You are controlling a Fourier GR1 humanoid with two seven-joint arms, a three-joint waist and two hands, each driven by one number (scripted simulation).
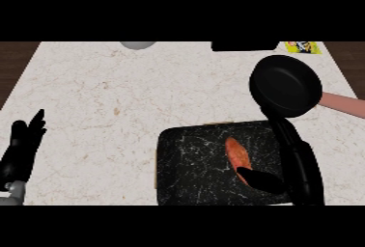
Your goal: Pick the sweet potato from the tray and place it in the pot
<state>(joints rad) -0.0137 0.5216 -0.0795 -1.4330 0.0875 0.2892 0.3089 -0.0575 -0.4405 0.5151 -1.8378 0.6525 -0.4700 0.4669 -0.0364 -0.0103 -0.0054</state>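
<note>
Lying on the tray (187,166), the sweet potato (236,153) seemingly touches the right hand's (265,181) relaxed fingers.

We can read no text, number or brand anywhere. The only thing that seems to carry print is a small yellow packet (302,47) at the counter's far edge, right of a black object (244,46); we see dark marks on its yellow face, but they are too small to make out.

Counter (107,96) pale marble; tray (192,164) black veined stone; pot (285,86) matt black.
</note>
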